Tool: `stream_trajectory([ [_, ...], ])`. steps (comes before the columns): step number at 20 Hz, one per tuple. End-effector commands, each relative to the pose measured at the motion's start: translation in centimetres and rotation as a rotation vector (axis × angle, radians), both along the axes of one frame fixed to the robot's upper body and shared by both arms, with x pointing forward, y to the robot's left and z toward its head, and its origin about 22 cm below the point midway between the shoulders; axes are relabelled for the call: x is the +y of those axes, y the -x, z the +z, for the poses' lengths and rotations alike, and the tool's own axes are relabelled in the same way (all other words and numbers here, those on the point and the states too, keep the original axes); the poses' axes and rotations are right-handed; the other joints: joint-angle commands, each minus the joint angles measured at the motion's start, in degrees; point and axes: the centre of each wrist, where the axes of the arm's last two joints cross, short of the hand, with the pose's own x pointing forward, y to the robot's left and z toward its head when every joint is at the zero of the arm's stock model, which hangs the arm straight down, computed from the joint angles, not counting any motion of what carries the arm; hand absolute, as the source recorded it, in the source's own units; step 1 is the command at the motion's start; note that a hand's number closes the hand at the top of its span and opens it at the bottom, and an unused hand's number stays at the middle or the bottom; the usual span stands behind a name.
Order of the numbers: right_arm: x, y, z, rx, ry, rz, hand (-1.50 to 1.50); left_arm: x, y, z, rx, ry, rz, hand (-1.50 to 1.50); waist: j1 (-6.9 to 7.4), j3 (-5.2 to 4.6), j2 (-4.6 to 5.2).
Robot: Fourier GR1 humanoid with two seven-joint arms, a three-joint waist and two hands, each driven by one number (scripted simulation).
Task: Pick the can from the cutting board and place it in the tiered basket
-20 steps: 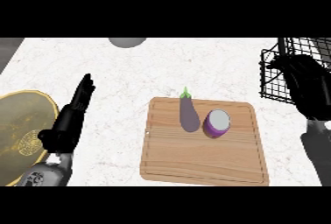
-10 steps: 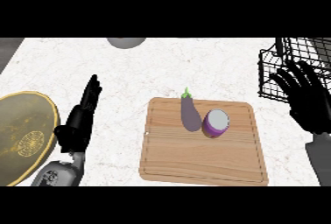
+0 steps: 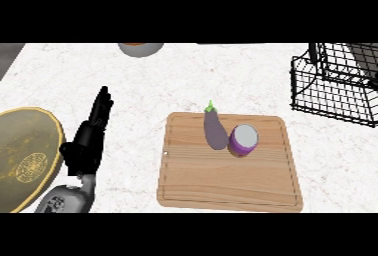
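Note:
A purple can (image 3: 244,139) with a pale lid lies on the wooden cutting board (image 3: 229,177), near its far right part. Touching its left side is a purple eggplant (image 3: 215,129) with a green stem. The black wire tiered basket (image 3: 336,82) stands at the far right of the counter. My left hand (image 3: 87,137) rests left of the board, fingers straight and pointing away, holding nothing. My right hand does not show in the head view.
A gold plate (image 3: 22,157) lies at the left edge beside my left forearm. A grey bowl (image 3: 140,48) sits at the far edge, partly cut off. White marbled counter lies between the board and the basket.
My right hand, raised in front of the basket before, has dropped out of view to the right. My left hand has shifted slightly right and up.

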Motion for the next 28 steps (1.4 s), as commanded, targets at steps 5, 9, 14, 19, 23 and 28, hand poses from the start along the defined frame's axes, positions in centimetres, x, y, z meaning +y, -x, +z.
stream_trajectory([
  [5, 5.0, 1.7, 11.0, -0.224, 0.7, 0.014, -1.5, -1.0, 0.3, 0.1, 0.0, 0.008, -0.012, 0.0, 0.73, -0.12, -0.3],
  [9, 10.1, 3.4, 10.3, -0.232, 0.833, 0.007, -1.5, -1.0, 0.1, 0.3, 0.004, 0.011, -0.019, 0.0, 1.27, -0.06, 0.03],
  [14, 13.5, 5.2, 12.1, -0.171, 0.928, 0.0, -1.5, -0.6, -1.2, 1.3, -0.004, -0.011, -0.016, 0.0, 1.29, -0.02, 0.23],
  [19, 18.0, 5.4, 11.3, -0.167, 0.953, 0.001, -1.5, -0.9, -0.2, -1.2, -0.016, 0.012, -0.028, 0.0, 2.18, -0.03, 0.48],
  [23, 18.2, 4.8, 11.1, -0.151, 1.011, 0.022, -1.5, -1.2, 0.3, -0.8, -0.002, -0.01, -0.02, 0.0, 1.83, 0.03, 0.4],
  [28, 20.2, 6.0, 10.6, -0.083, 1.118, 0.043, -1.5, 0.4, 0.1, 0.3, -0.009, -0.01, -0.025, 0.0, 1.73, 0.02, 0.28],
])
